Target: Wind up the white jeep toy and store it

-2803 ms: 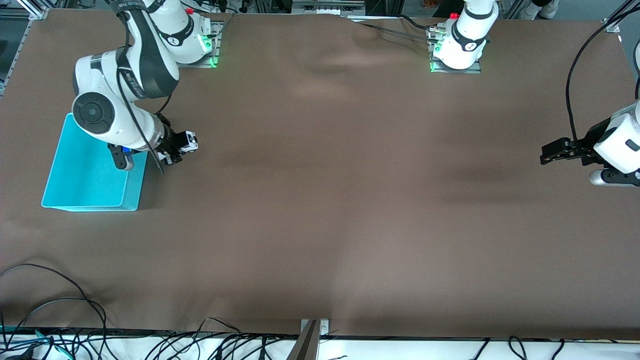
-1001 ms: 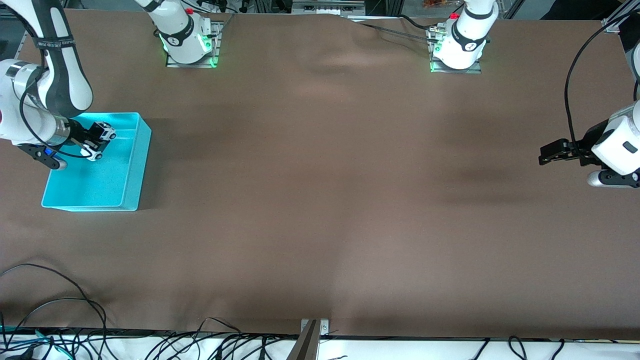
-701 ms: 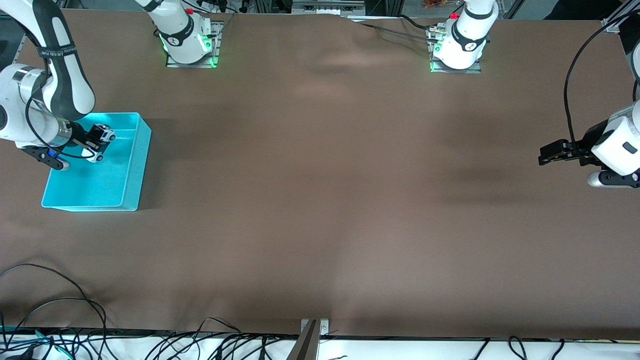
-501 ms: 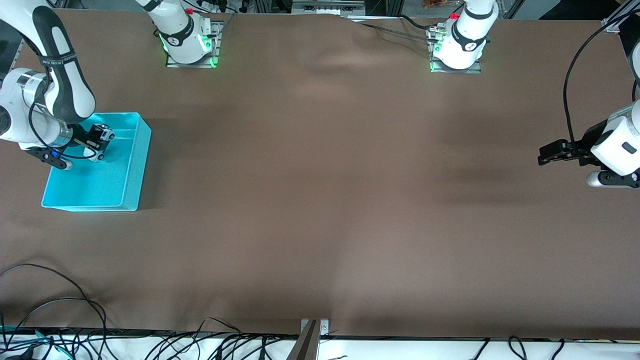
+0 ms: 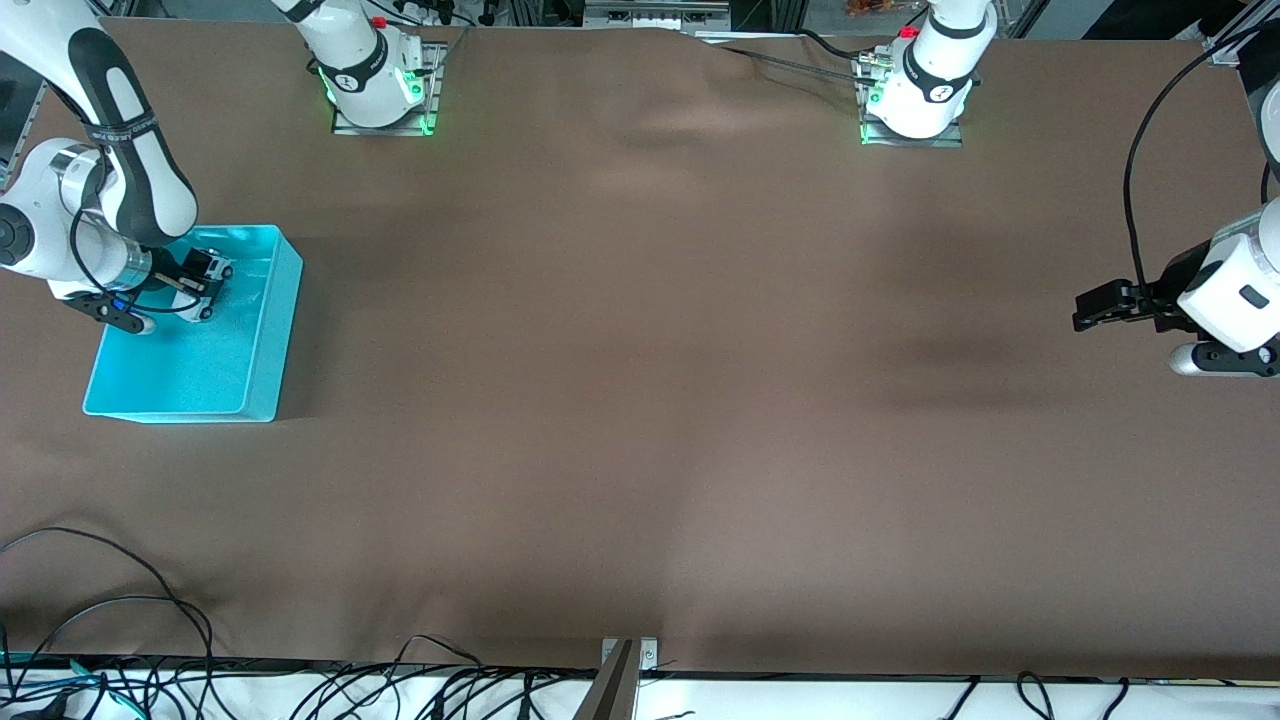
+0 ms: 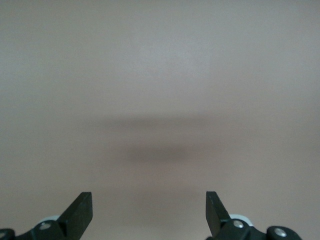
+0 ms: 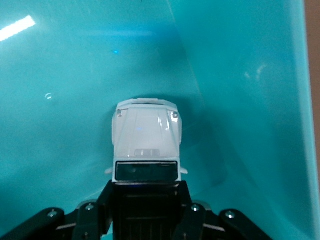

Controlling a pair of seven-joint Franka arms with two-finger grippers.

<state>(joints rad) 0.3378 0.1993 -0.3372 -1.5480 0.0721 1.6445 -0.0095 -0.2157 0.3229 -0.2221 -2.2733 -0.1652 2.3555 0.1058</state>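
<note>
My right gripper is shut on the white jeep toy and holds it low inside the cyan bin, near the bin's end closest to the robot bases. In the right wrist view the jeep shows its white hood and dark windscreen between my black fingers, nose pointing away from them across the bin. My left gripper is open and empty, hovering over bare table at the left arm's end. In the left wrist view its two fingertips stand wide apart over the brown cloth.
The brown table cloth has a raised wrinkle between the two arm bases. Loose black cables lie along the table edge nearest the front camera.
My right arm carried the jeep from beside the bin to over it, then lowered it into the bin. The left arm barely moved.
</note>
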